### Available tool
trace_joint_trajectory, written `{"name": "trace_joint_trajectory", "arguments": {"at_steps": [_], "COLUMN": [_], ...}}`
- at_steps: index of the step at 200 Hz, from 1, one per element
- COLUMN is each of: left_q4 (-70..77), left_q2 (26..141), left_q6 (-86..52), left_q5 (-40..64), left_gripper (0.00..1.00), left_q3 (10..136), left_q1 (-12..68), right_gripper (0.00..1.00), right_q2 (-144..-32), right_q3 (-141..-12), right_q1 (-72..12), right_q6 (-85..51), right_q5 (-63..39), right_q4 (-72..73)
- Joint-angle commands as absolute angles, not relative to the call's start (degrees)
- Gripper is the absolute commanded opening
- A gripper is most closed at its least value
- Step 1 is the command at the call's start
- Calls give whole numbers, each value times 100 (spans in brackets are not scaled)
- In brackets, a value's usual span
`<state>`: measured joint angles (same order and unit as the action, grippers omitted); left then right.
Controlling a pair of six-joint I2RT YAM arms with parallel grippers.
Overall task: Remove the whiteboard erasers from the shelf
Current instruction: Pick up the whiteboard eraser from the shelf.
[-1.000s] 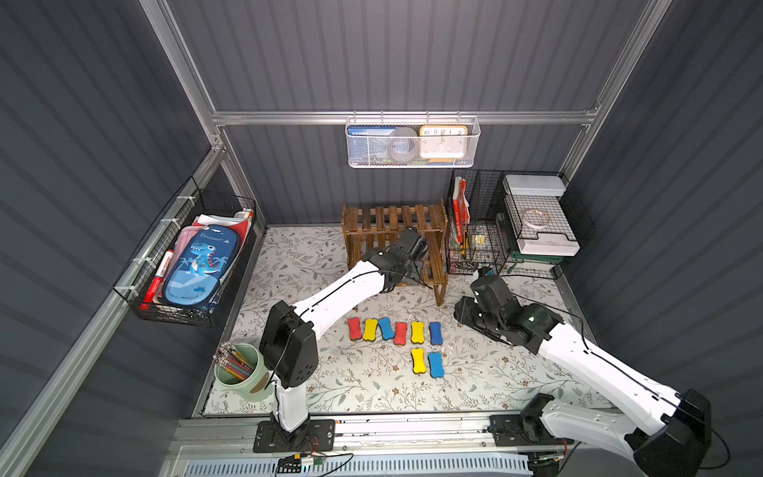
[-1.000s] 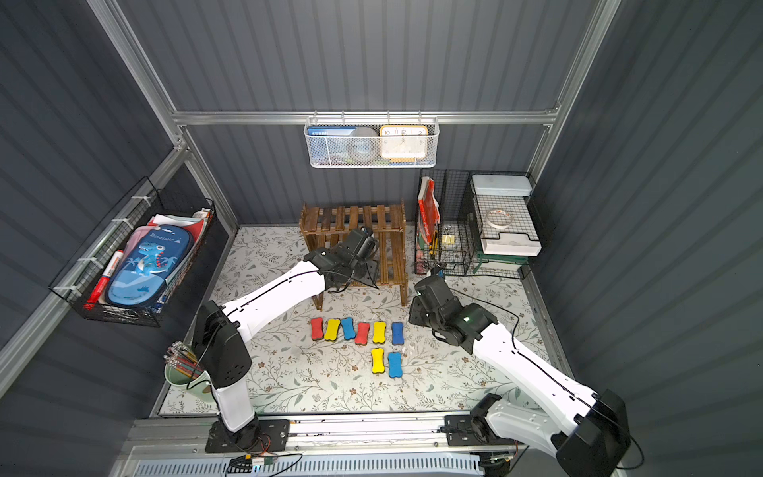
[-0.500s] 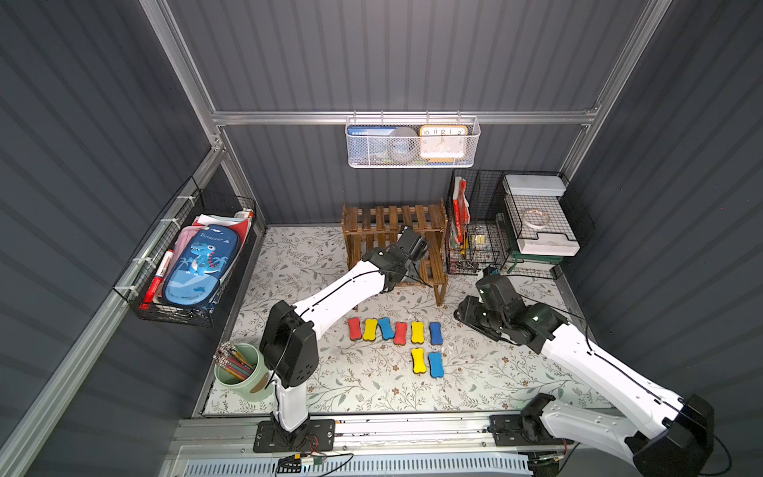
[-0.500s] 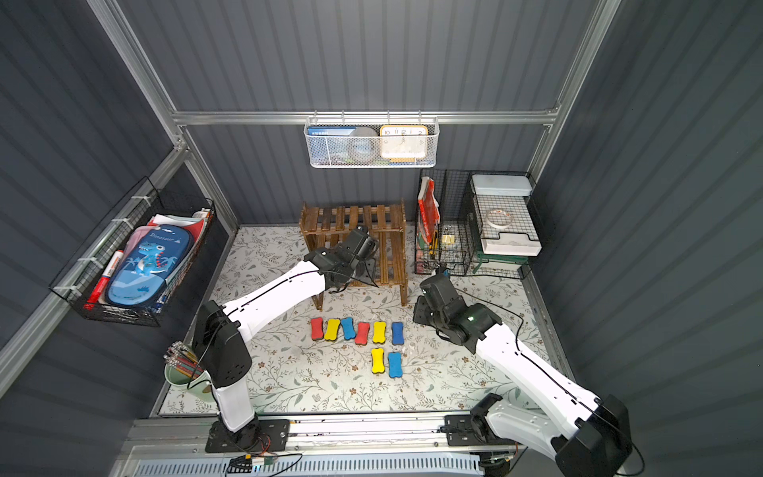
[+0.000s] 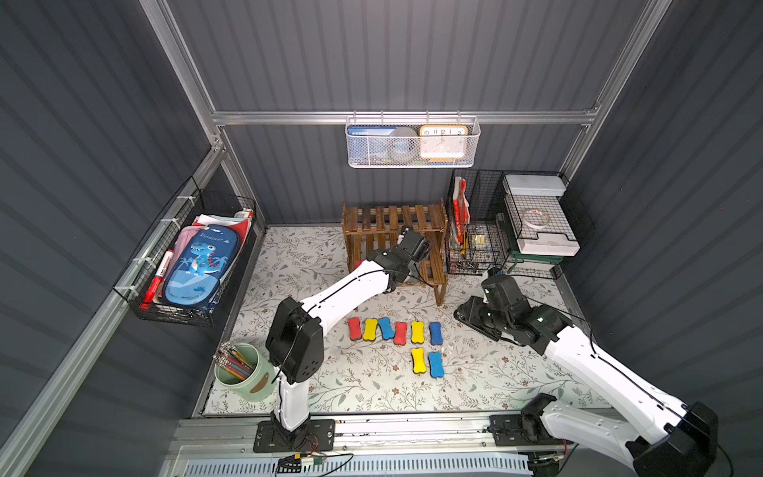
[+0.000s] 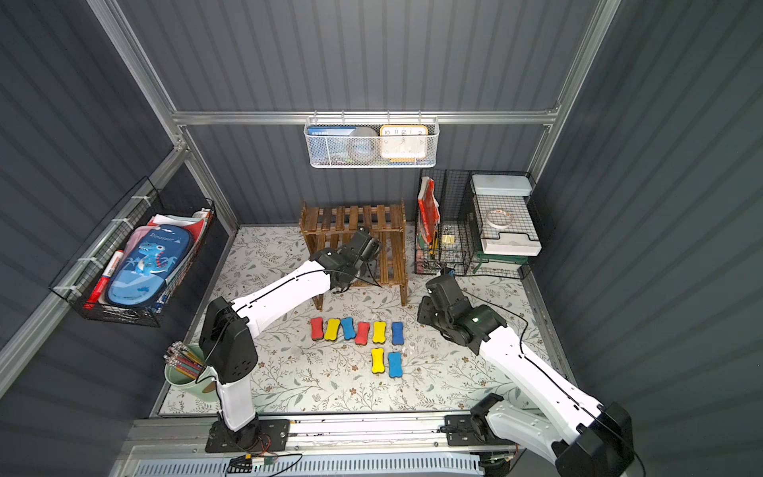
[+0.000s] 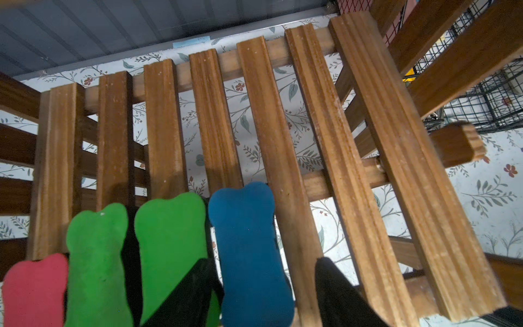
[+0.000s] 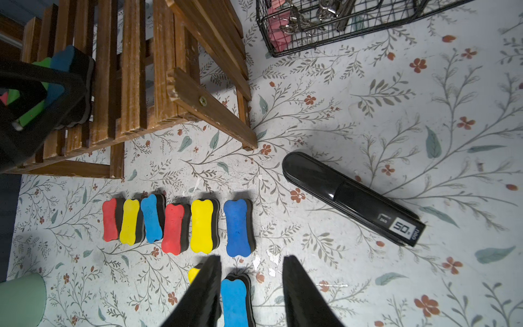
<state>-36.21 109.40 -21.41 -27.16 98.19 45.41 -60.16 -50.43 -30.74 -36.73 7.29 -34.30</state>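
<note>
The left hand [image 7: 261, 260] sits loose around 1 blue eraser [image 7: 246, 226] on the shelf [image 7: 353, 141], ready to pinch it. The right hand [image 8: 252, 258] is loose, holding nothing.

A black stapler [image 8: 351, 198] lies on the floral mat [image 8: 424, 99] (pencil cup [image 5: 247, 390] well apart).

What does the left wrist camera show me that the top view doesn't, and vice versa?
Left wrist only: two green erasers and a blue eraser on the shelf, the left pincer open astride the blue one. Top view only: eight erasers on the mat, the pencil cup, the right arm. Both: the shelf's slats and the floral mat.
</note>
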Motion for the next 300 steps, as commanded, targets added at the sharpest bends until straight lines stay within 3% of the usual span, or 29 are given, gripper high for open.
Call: {"name": "trace_joint_trajectory", "arguments": {"at_steps": [1, 114, 194, 251, 300], "left_q4": [-3565, -4010, -4091, -4043, -4480], "left_q2": [11007, 11386, 11430, 10707, 9412], "left_q6": [-2225, -2224, -2212, -2223, -2731], "left_q5": [-2839, -3086, -3005, -2844, -2733], "left_gripper": [62, 59, 43, 40, 38], "left_q3": [9999, 10214, 10282, 10257, 9175], "left_q1": [4552, 4553, 4555, 4746, 5027], "right_gripper": [41, 42, 42, 43, 43], "right_q2": [-5942, -5897, -5872, -5801, -5807], "right_q3": [-4975, -4925, -4904, -4921, -4970], "right_q1": [-3026, -2917, -2873, -2829, -2781], "right_q6": [-3614, -3671, -3712, -3723, -3700], "right_q5": [675, 602, 575, 614, 547], "right_q4": [-3476, -3464, -3458, -3469, -3436]}}
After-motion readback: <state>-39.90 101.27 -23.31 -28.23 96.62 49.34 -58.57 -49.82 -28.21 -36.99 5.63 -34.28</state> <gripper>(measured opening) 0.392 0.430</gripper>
